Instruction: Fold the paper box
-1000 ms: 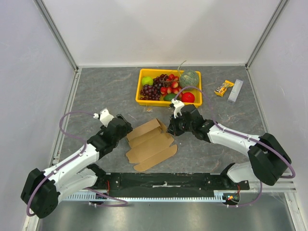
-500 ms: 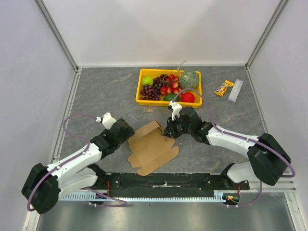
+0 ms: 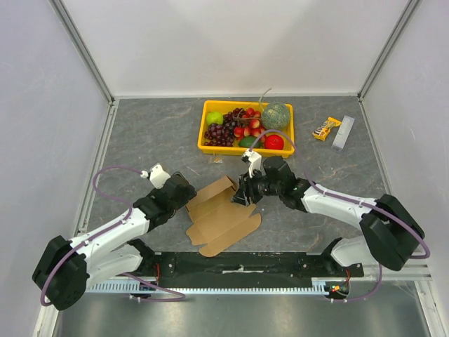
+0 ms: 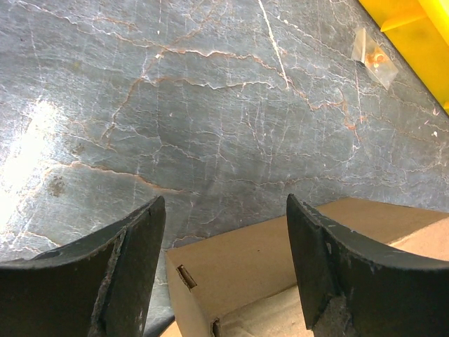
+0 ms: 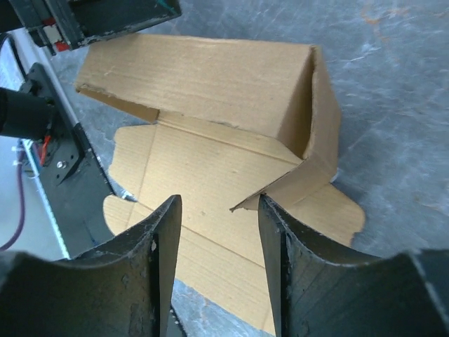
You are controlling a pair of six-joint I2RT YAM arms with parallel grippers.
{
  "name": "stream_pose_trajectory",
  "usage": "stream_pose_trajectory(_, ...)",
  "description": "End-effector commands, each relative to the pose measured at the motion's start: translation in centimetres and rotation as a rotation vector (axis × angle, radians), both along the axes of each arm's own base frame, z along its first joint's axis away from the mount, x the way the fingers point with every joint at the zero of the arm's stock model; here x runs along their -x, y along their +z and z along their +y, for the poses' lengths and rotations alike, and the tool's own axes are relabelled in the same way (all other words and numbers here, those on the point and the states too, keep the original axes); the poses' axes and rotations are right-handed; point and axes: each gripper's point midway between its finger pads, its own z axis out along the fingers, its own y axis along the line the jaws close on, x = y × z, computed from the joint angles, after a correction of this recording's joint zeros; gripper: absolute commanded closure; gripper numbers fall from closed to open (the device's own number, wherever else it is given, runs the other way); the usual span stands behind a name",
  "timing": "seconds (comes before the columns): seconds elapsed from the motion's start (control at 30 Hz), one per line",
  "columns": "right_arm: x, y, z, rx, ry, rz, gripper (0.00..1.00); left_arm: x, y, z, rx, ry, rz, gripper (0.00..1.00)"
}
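The paper box [image 3: 221, 214] is a plain brown die-cut sheet lying partly folded on the table between the arms, its far wall and a side flap standing up. My left gripper [image 3: 188, 199] is open at the sheet's far left corner; in the left wrist view the box wall [image 4: 280, 260] stands between the open fingers [image 4: 119, 281]. My right gripper [image 3: 240, 198] is open over the sheet's right side; in the right wrist view the raised side flap [image 5: 309, 175] sits just beyond the fingertips [image 5: 284, 239], above the flat base [image 5: 203, 210].
A yellow tray [image 3: 247, 144] of fruit stands behind the box. A snack bar [image 3: 326, 128] and a grey bar [image 3: 343, 133] lie at the far right. A small scrap [image 4: 372, 49] lies near the tray. A black rail [image 3: 238, 267] runs along the near edge.
My right gripper has moved left onto the sheet's right side. My left gripper has edged toward the far left corner. The sheet has shifted slightly.
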Motion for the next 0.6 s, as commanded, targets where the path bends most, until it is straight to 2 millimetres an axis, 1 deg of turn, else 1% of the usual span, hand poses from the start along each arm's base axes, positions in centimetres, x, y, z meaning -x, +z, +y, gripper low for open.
stream_pose_trajectory(0.0,-2.6,2.7,-1.9,0.039,-0.053,-0.179,0.44,-0.8,1.0,0.2,0.004,0.043,-0.039,0.24)
stream_pose_trajectory(0.1,-4.2,3.6,-3.9,0.115,-0.123,-0.275,0.42,-0.9,1.2,0.2,0.003,0.043,-0.044,0.24)
stream_pose_trajectory(0.17,-5.0,3.7,-5.5,0.184,-0.17,-0.328,0.4,-0.9,1.2,0.3,0.0,0.045,-0.045,0.24)
stream_pose_trajectory(0.3,-6.4,3.3,-8.0,0.305,-0.237,-0.393,0.35,-0.9,1.3,0.2,0.0,0.045,-0.045,0.24)
stream_pose_trajectory(0.43,-8.1,3.2,-9.6,0.34,-0.327,-0.42,0.33,-1.0,1.3,0.2,-0.002,0.045,-0.045,0.24)
stream_pose_trajectory(0.47,-8.7,3.3,-9.8,0.34,-0.346,-0.424,0.34,-1.0,1.3,0.2,-0.002,0.044,-0.045,0.24)
stream_pose_trajectory(0.53,-9.4,2.7,-10.0,0.359,-0.365,-0.418,0.34,-1.0,1.3,0.2,-0.002,0.041,-0.046,0.24)
stream_pose_trajectory(0.57,-10.2,3.1,-9.8,0.351,-0.38,-0.436,0.34,-0.9,1.2,0.2,-0.004,0.041,-0.043,0.24)
